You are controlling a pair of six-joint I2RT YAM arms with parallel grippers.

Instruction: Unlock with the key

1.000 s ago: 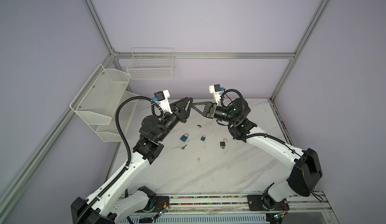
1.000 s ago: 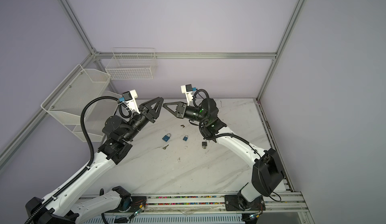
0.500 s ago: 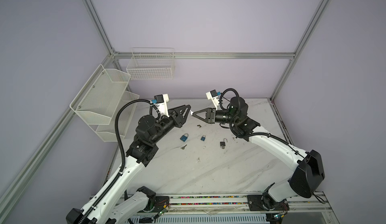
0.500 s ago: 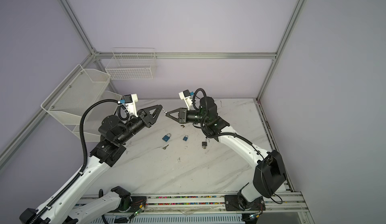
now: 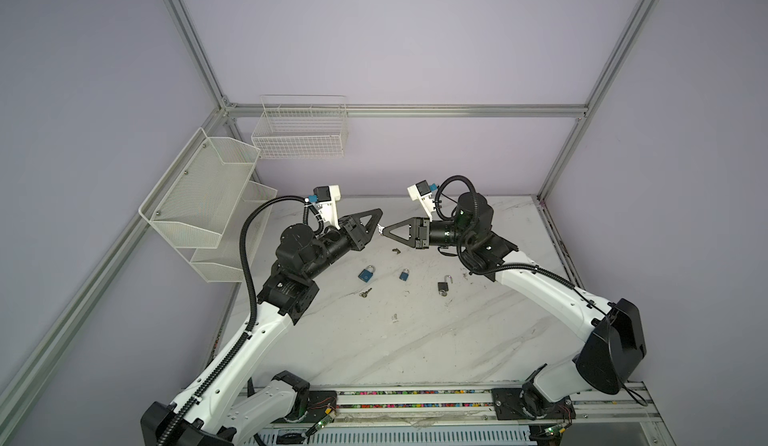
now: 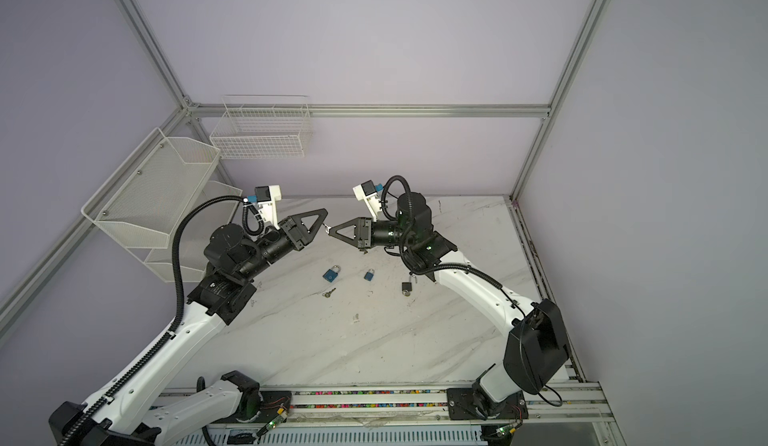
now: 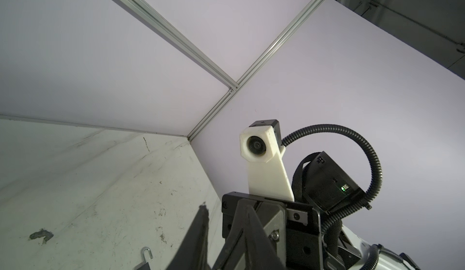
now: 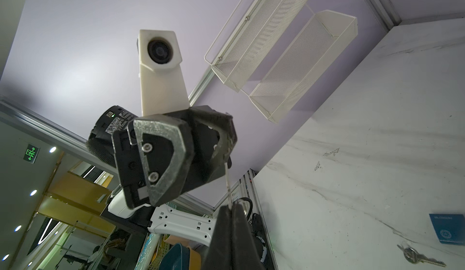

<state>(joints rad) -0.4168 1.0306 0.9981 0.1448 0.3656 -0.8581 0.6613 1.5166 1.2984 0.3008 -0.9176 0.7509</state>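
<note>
Tip to tip, mid-frame in both top views: left gripper (image 5: 375, 222) and right gripper (image 5: 385, 229). Right pinched tight on key (image 8: 228, 183), barely a speck from above. Left fingers (image 8: 222, 135) parted, key's far end at one tip; gripped or not, cannot tell. Own finger blurred, cropped at bottom of left wrist view. Below: scuffed marble table (image 5: 415, 340) with blue padlock (image 5: 366, 274), spare key (image 5: 365, 293). Lilac walls (image 5: 415, 48), metal frame (image 5: 399, 110).

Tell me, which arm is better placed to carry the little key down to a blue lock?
Probably the right. The right gripper is shut on the key; the left gripper, jaws apart, only touches the key's other end.
</note>
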